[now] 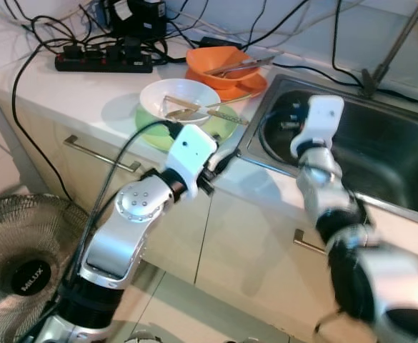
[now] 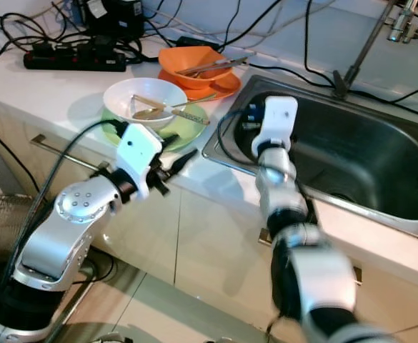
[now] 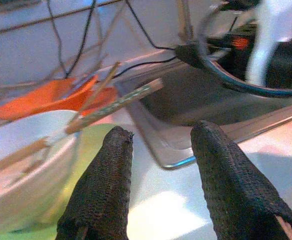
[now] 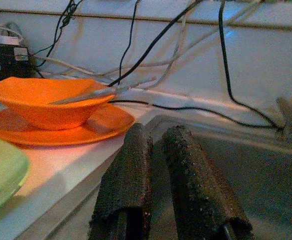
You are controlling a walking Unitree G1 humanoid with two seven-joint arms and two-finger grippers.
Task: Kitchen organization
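Note:
A white bowl (image 1: 180,98) holding wooden chopsticks and a spoon sits on a green plate (image 1: 221,126) at the counter's front. Behind it, an orange bowl (image 1: 219,63) with metal utensils rests on an orange plate (image 1: 250,84). My left gripper (image 1: 221,161) hovers open at the counter edge, beside the green plate and just short of the sink (image 1: 401,168); nothing is between its fingers (image 3: 106,180). My right gripper (image 1: 289,118) hovers above the sink's left end. Its fingers (image 4: 128,175) are nearly together and hold nothing.
A black power strip (image 1: 101,63) and many cables lie across the back of the counter. A faucet stem (image 1: 393,43) stands behind the sink. Cabinet doors with bar handles (image 1: 101,153) are below, and a floor fan (image 1: 23,264) stands at lower left.

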